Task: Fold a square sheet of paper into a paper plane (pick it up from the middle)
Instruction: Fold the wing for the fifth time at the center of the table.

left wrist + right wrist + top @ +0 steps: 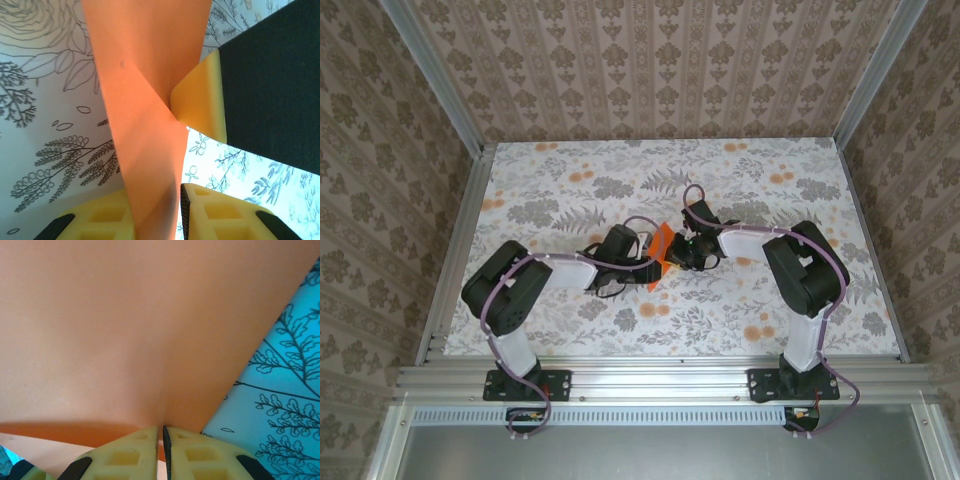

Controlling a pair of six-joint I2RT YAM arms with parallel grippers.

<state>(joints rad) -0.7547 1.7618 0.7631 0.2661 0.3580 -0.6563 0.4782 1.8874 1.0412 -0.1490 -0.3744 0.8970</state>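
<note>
The orange paper (660, 255) stands part-folded over the middle of the flowered surface (570, 190), caught between the two arms. I can't tell whether it touches the cloth. The right fingers (130, 450) are pinched tight together on one edge of it, and the sheet spreads wide beyond them. On the other side the paper shows a slanting fold and runs down between the left fingers (220, 215), which stand a little apart rather than clamped on it. One yellow tip of the right fingers touches the paper's side there. The left arm (560, 270) and right arm (760, 245) reach in from either side.
</note>
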